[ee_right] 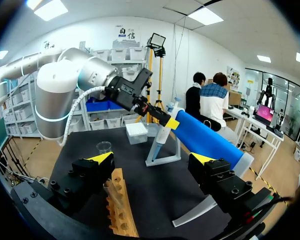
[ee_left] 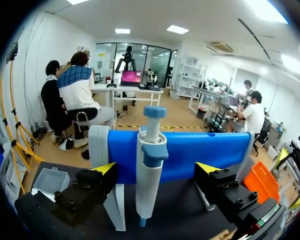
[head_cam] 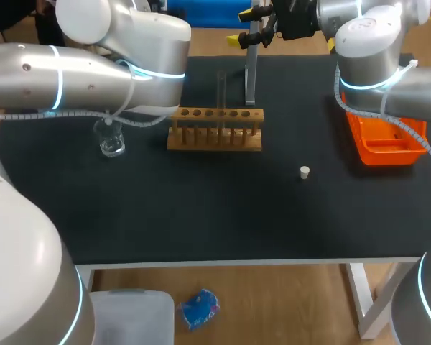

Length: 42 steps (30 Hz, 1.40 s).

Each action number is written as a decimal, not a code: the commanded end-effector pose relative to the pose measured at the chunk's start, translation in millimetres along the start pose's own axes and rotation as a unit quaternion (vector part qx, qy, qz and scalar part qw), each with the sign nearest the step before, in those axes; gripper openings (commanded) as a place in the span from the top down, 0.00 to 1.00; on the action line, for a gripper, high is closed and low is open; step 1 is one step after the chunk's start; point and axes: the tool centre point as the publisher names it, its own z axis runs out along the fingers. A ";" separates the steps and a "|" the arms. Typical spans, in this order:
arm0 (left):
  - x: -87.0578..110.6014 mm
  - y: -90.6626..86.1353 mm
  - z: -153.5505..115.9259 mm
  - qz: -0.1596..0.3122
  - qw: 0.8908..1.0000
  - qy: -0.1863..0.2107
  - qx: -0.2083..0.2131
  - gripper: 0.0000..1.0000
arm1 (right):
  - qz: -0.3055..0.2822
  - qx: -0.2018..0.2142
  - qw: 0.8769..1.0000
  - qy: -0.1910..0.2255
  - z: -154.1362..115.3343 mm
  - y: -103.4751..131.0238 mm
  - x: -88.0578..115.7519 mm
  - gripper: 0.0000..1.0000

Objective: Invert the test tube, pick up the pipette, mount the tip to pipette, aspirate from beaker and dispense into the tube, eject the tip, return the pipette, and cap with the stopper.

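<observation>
The pipette (ee_left: 151, 165) pick-up is in hand: it is hanging upright on its white stand (ee_left: 99, 145) at the back of the counter (head_cam: 201, 208), and the left gripper (ee_left: 156, 170) is facing it with jaws standing wide, clear of the handle on both sides, though how deep between them it is sitting I cannot tell. The right gripper (ee_right: 152, 159) is hovering empty, jaws apart, over the rack (ee_right: 121, 210) holding the test tube (head_cam: 221, 90). Next, I judge, the left jaws are needing to close squarely on the handle and lift it off the stand

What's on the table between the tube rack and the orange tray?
Only the stopper, on bare black table, apart from both rack and tray. Head view shows it.
</observation>
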 end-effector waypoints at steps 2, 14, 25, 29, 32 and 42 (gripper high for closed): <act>-0.9 3.2 -3.1 -0.005 1.000 0.009 0.016 0.00 | 0.000 0.002 1.000 0.001 -1.0 0.3 -0.5 0.00; 10.9 -9.2 -40.9 -0.013 0.998 0.031 0.051 0.00 | 0.000 0.002 1.000 0.001 -1.0 0.3 -0.5 0.00; 18.4 -33.5 -98.6 0.000 0.984 0.126 0.122 0.00 | 0.000 0.002 1.000 0.001 -1.0 0.3 -0.5 0.00; 23.8 -41.1 -121.5 0.081 0.971 0.190 0.125 0.00 | 0.000 0.002 1.000 0.001 -1.0 0.3 -0.5 0.00; 27.0 -43.9 -141.6 0.179 0.943 0.248 0.136 0.00 | 0.000 0.002 1.000 0.001 -1.0 0.3 -0.5 0.00; 23.2 -11.7 -184.4 0.349 0.853 0.379 0.078 0.00 | 0.000 0.002 1.000 0.001 -1.0 0.3 -0.5 0.00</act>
